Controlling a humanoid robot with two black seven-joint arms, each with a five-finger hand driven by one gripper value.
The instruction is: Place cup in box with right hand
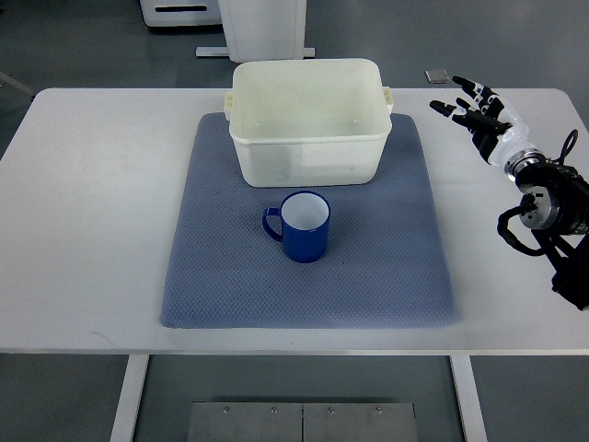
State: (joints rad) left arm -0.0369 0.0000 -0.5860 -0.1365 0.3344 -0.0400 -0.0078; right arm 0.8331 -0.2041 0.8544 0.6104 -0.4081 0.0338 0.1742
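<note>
A blue cup (304, 226) with a white inside stands upright on the blue-grey mat (221, 267), its handle pointing left. Just behind it sits a cream plastic box (306, 161), open at the top with nothing inside. My right hand (476, 106) hovers over the table's right side, well to the right of the box and cup, fingers spread and holding nothing. Its arm comes in from the right edge. The left arm does not show.
The white table (83, 212) carries the mat in its middle. A small dark object (436, 76) lies at the back edge near my right hand. White furniture bases (262, 28) stand on the floor beyond the table.
</note>
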